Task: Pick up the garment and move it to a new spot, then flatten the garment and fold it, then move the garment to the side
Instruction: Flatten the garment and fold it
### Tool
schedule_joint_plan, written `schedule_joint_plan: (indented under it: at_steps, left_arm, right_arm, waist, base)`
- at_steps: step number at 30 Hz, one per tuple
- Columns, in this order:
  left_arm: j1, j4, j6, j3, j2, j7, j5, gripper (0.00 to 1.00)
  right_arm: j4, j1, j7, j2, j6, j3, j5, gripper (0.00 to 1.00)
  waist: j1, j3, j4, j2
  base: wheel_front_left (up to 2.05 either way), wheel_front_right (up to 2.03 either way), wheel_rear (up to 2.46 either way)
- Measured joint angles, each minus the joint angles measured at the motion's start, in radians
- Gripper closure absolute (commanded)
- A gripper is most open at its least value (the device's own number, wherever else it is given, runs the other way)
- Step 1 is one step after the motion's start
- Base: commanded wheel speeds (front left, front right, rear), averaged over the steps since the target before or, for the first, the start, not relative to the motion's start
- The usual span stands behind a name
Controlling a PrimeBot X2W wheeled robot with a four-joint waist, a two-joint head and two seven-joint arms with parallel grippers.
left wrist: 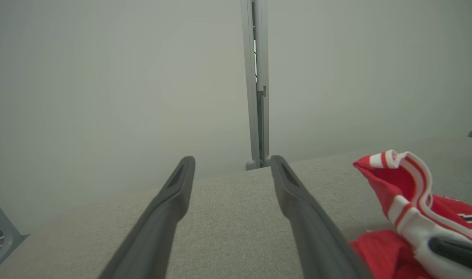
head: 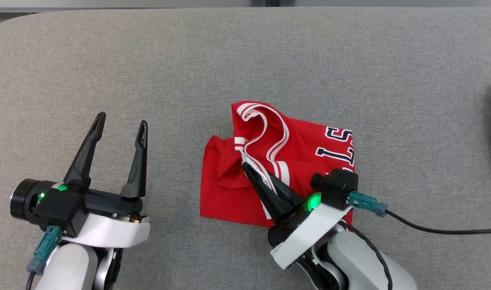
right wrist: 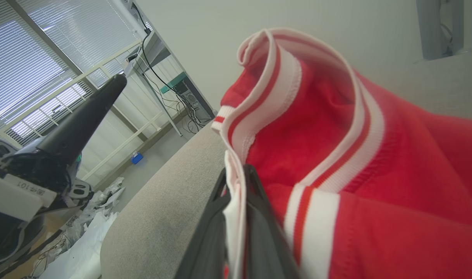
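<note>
Right pincer [head: 245,166] angled leftward, pinching garment [head: 301,139]

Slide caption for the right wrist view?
Right gripper clamps the red jersey by its white trim, over the grey table.

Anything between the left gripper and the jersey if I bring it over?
Nothing visible: just bare grey table between the open left gripper and the jersey's near edge. The right gripper is shut on the jersey's white trim.
</note>
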Motion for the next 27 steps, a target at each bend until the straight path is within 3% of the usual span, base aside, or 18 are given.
schedule_joint_plan:
  at_steps: [1,2,3,10,16,22,27]
  left_arm:
    - [-0.001,0.003,-0.001,0.000,-0.001,0.000,0.000,0.00]
    - [-0.002,0.005,-0.004,-0.001,-0.001,0.000,0.002,0.00]
    - [-0.005,0.008,-0.006,-0.002,-0.002,0.000,0.003,0.00]
    - [-0.018,0.018,-0.018,0.002,-0.008,0.000,0.009,0.00]
    - [-0.016,0.028,-0.020,0.018,-0.014,0.000,0.011,0.00]
    - [-0.012,0.032,-0.022,0.036,-0.015,0.000,0.018,0.00]
    - [-0.007,0.029,-0.018,0.052,-0.018,0.000,0.024,0.00]
  right_arm:
    - [0.006,-0.008,-0.001,0.000,0.000,0.013,0.015,0.70]
    - [0.012,-0.015,-0.002,-0.001,0.000,0.031,0.031,0.29]
    - [0.017,-0.023,-0.003,-0.001,0.000,0.053,0.043,0.00]
    - [-0.048,-0.048,-0.008,0.000,0.000,0.154,0.099,0.00]
    - [-0.198,-0.044,-0.008,0.001,0.000,0.172,0.061,0.00]
    - [-0.314,-0.001,-0.008,0.000,0.000,0.082,0.012,0.00]
    - [-0.389,0.049,-0.008,0.002,0.000,-0.108,-0.071,0.00]
  waist:
    - [0.0001,0.000,0.000,0.0000]
    - [0.0000,0.000,-0.001,0.0000]
    - [0.0000,0.000,-0.001,0.0000]
    - [0.0000,-0.005,-0.013,0.0000]
    - [0.0000,-0.016,-0.030,0.0000]
    - [0.0000,-0.029,-0.048,0.0000]
    - [0.0000,-0.040,-0.059,0.0000]
  base:
    - [0.00,0.00,0.00]
    - [0.00,0.00,0.00]
    - [0.00,0.00,0.00]
    - [0.00,0.00,0.00]
    - [0.00,0.00,0.00]
    - [0.00,0.00,0.00]
    - [0.00,0.00,0.00]
